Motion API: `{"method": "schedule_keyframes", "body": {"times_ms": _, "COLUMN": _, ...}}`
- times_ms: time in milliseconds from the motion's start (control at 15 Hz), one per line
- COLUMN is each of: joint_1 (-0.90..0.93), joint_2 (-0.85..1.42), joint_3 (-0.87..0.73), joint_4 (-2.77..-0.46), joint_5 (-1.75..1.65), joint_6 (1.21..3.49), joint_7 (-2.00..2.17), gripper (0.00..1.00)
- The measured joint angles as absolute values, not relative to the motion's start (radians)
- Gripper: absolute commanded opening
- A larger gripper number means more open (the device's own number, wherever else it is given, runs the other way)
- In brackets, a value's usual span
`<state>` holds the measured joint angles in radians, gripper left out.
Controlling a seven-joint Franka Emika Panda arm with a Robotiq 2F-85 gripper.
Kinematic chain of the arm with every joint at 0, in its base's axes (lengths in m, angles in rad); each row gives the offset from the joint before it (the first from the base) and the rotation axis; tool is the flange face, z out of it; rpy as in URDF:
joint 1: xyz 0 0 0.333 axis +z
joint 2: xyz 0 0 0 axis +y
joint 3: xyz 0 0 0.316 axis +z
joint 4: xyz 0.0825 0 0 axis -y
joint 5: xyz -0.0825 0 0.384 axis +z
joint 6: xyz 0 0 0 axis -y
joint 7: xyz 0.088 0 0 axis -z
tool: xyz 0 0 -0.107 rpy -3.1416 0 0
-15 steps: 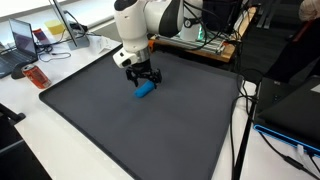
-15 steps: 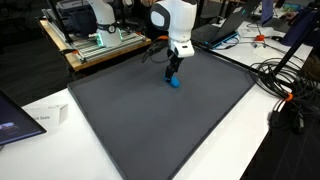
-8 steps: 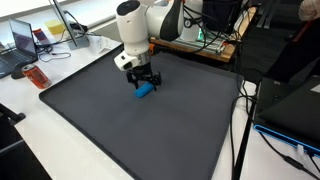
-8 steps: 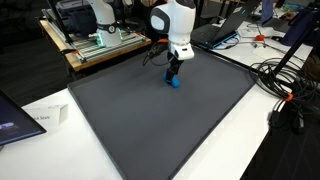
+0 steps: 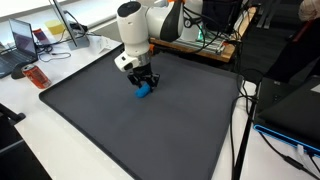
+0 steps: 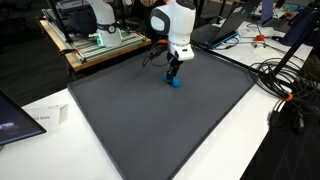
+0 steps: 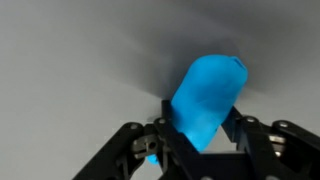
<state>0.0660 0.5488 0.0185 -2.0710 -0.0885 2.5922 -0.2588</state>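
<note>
One laptop (image 5: 22, 42) far left on the white bench, well apart from the work. Dark surface (image 5: 150, 135) fills the middle. Near its far edge the pincer (image 5: 144, 84) points straight down, clenched on a blue block (image 5: 146, 90). Block sits at or just above the surface; cannot tell which. Wrist view: fingers (image 7: 240, 135) flank its middle, likely for a square hold. Cables (image 5: 243, 125) trail along the right edge.

I can read almost nothing anywhere around me. The open laptop screen (image 5: 24, 40) shows only blur. The white paper slip (image 6: 40, 118) on the pale surface (image 6: 70, 155) carries small print ending in "ck Seats". The bright blue rounded plastic piece (image 7: 208, 95) clamped in my claw (image 7: 195, 135) shows plain colour in the wrist view.
</note>
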Motion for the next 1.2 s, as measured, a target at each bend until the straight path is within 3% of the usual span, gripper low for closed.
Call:
{"method": "schedule_keyframes", "body": {"times_ms": 200, "joint_1": 0.066, "joint_2": 0.545, "joint_3": 0.019, "joint_4": -2.070, "joint_5": -0.093, "joint_6": 2.592, "joint_7": -0.259, "gripper": 0.17}}
{"method": "schedule_keyframes", "body": {"times_ms": 267, "joint_1": 0.066, "joint_2": 0.543, "joint_3": 0.019, "joint_4": -2.069, "joint_5": -0.095, "joint_6": 2.592, "joint_7": -0.259, "gripper": 0.21}}
{"method": "schedule_keyframes", "body": {"times_ms": 333, "joint_1": 0.066, "joint_2": 0.541, "joint_3": 0.019, "joint_4": -2.069, "joint_5": -0.099, "joint_6": 2.592, "joint_7": -0.259, "gripper": 0.46}}
{"method": "schedule_keyframes", "body": {"times_ms": 533, "joint_1": 0.067, "joint_2": 0.540, "joint_3": 0.019, "joint_4": -2.069, "joint_5": -0.108, "joint_6": 2.592, "joint_7": -0.259, "gripper": 0.56}}
{"method": "schedule_keyframes", "body": {"times_ms": 933, "joint_1": 0.068, "joint_2": 0.541, "joint_3": 0.020, "joint_4": -2.069, "joint_5": -0.120, "joint_6": 2.592, "joint_7": -0.258, "gripper": 0.98}}
{"method": "schedule_keyframes", "body": {"times_ms": 1200, "joint_1": 0.069, "joint_2": 0.534, "joint_3": 0.018, "joint_4": -2.069, "joint_5": -0.123, "joint_6": 2.592, "joint_7": -0.237, "gripper": 1.00}}
